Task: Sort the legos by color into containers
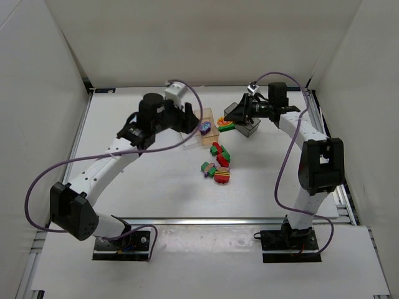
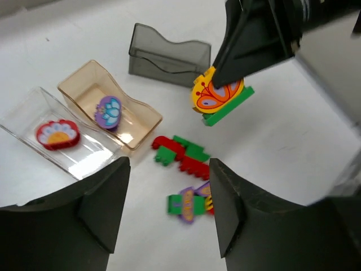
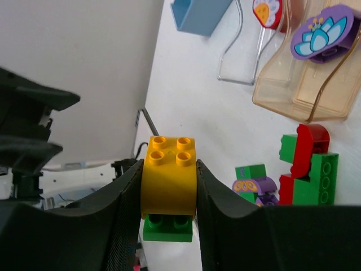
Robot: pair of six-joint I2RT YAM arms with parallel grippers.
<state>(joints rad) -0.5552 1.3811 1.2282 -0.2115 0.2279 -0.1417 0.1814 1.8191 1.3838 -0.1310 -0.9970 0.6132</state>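
Right wrist view: right gripper pinches a yellow-on-green lego; left gripper hangs half open, seemingly empty.

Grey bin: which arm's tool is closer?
Right. The right tool hangs just beside the grey bin, gripping a yellow brick; the left tool is farther, beyond the peach bin.

Top cam is looking down from above/behind arm bases, far off; both wrist cams are looking obliquely, close-in; all 3 are sharing peach bin & brick pile.
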